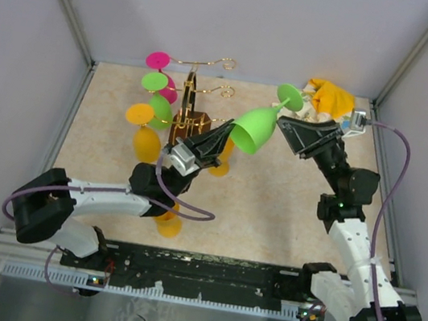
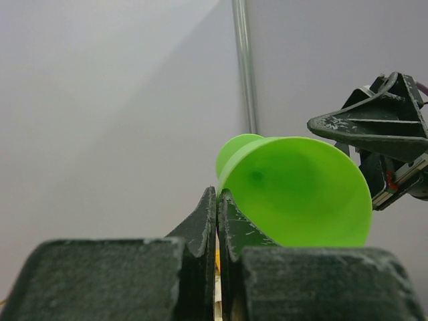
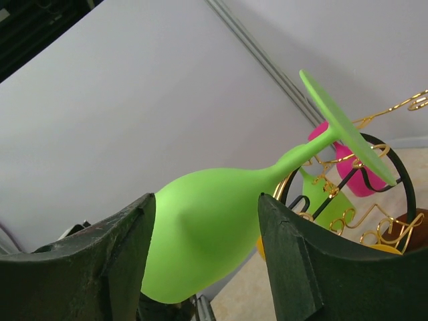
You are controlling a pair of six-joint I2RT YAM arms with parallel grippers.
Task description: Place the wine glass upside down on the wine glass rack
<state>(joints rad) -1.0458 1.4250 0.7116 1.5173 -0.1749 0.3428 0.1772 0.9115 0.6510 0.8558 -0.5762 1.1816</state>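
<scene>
Beige table (image 1: 287, 213), grey walls. Glass (image 1: 253, 130) is held off the table at frame centre, right of the rack (image 1: 189, 124). Long axis runs lower left to upper right, tilted: mouth points lower left, foot upper right. Left tool (image 1: 226, 136) is clenched on the bowl's rim. Right tool (image 1: 283, 127) has jaws apart, straddling the bowl; contact cannot be confirmed.

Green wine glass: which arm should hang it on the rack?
Probably right: the right gripper straddles the wine glass bowl with the rack ahead; the left gripper only pinches its rim.
</scene>
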